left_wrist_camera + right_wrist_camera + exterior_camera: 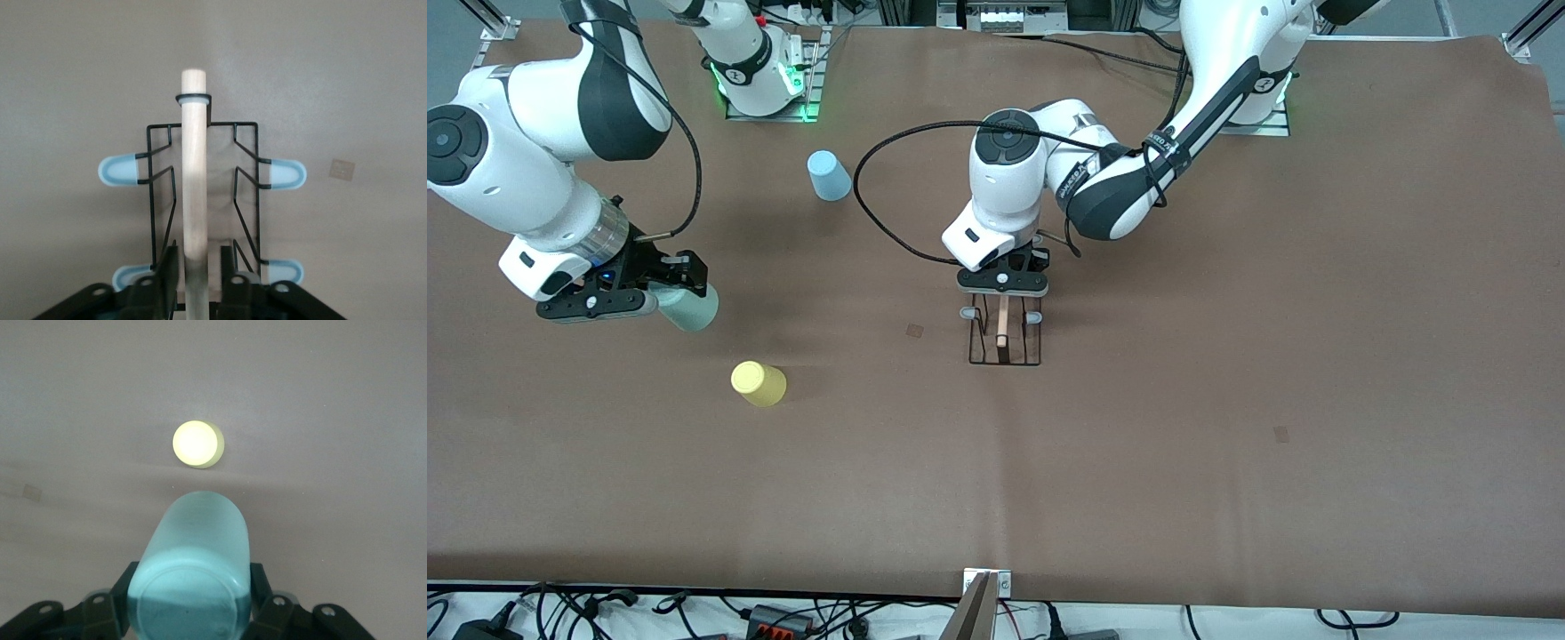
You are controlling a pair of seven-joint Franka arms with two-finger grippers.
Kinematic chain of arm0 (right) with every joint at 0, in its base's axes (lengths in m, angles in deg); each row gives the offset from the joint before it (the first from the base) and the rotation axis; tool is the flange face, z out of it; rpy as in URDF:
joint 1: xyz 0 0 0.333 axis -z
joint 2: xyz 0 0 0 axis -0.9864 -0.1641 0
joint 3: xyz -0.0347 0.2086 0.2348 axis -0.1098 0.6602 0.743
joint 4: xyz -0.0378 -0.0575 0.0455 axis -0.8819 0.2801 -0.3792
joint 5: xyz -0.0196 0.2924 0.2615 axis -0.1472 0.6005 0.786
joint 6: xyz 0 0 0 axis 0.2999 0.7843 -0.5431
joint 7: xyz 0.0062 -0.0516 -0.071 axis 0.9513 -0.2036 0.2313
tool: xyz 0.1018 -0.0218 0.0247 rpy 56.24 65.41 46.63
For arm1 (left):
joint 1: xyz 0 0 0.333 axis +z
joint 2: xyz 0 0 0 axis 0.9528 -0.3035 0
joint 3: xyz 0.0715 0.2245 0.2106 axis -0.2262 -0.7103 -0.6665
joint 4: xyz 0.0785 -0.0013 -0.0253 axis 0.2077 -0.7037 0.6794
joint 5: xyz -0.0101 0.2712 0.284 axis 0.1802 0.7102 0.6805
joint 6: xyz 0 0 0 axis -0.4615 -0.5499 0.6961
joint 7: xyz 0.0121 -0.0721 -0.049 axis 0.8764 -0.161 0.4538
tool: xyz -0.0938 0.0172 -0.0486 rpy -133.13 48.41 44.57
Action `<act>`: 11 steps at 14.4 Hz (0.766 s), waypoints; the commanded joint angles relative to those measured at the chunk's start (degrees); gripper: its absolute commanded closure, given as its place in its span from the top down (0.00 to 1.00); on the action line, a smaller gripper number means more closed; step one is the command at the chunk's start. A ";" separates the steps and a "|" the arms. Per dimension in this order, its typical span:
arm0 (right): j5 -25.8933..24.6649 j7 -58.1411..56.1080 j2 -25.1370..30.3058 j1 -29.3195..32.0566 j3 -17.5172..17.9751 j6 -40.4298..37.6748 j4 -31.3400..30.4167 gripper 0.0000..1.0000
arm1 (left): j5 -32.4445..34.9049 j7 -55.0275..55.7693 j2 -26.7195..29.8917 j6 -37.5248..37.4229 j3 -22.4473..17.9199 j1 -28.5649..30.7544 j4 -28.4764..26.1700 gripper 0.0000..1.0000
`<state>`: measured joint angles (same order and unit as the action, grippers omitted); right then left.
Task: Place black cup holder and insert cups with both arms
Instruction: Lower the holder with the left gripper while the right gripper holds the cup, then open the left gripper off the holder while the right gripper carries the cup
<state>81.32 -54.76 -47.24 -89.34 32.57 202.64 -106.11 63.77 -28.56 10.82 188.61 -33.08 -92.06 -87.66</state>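
The black cup holder (pixel 1005 342) stands on the brown table near its middle. Its wooden rod (pixel 193 173) and blue-tipped pegs (pixel 287 173) show in the left wrist view. My left gripper (pixel 1002 286) is over the holder's end farther from the front camera. It is open (pixel 199 257), one finger on each side of the rod with a small gap. My right gripper (pixel 676 292) is shut on the pale grey-green cup (pixel 691 308), held tilted over the table (pixel 197 547). The yellow cup (pixel 758 384) stands upside down nearer the camera and shows in the right wrist view (pixel 197 444). The light blue cup (pixel 829 175) stands upside down farther off.
The left arm's black cable (pixel 871 204) loops out beside its wrist, between the holder and the blue cup. Small square marks lie on the table cover (pixel 914 331) (pixel 1280 434). Cables and plugs (pixel 765 615) line the table's near edge.
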 commanded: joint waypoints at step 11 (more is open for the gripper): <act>3.61 30.45 0.57 -3.87 8.16 -5.73 1.24 0.18 | 1.71 -28.63 9.86 -24.12 0.86 8.10 6.58 1.00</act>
<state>82.65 -32.58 -47.23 -92.92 37.27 198.69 -105.69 64.93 -48.88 19.14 169.28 -32.91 -86.82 -82.51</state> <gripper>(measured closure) 0.313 0.000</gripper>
